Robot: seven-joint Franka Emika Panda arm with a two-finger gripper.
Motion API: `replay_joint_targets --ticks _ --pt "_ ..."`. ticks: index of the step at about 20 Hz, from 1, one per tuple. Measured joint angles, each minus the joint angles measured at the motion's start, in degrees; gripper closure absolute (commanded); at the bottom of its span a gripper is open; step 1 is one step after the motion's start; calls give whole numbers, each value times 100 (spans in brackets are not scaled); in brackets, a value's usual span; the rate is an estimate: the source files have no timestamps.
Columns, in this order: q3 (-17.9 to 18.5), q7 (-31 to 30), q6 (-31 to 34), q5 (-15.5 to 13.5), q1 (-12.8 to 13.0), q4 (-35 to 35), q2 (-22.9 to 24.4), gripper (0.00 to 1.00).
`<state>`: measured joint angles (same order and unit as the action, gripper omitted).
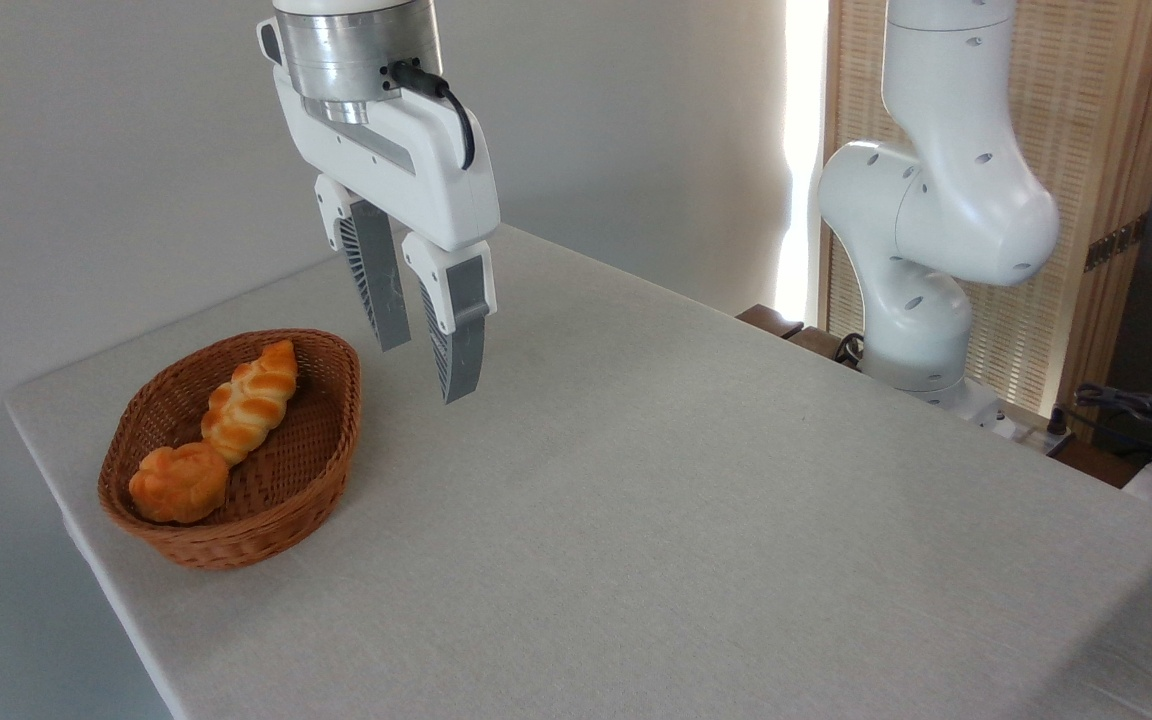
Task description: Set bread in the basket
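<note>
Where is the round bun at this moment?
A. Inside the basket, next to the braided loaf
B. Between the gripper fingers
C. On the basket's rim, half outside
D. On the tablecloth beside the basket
A: the bun lies inside the basket at its near end, against the braided loaf, while the gripper hangs empty and open above the table.

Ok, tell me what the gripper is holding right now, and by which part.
Nothing. The gripper hangs open and empty above the table; the round bun lies in the basket.
</note>
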<state>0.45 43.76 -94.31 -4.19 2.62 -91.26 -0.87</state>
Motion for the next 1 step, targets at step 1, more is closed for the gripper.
replay_joint_targets --ticks 1 --pt "0 0 0 0 0 0 5 0"
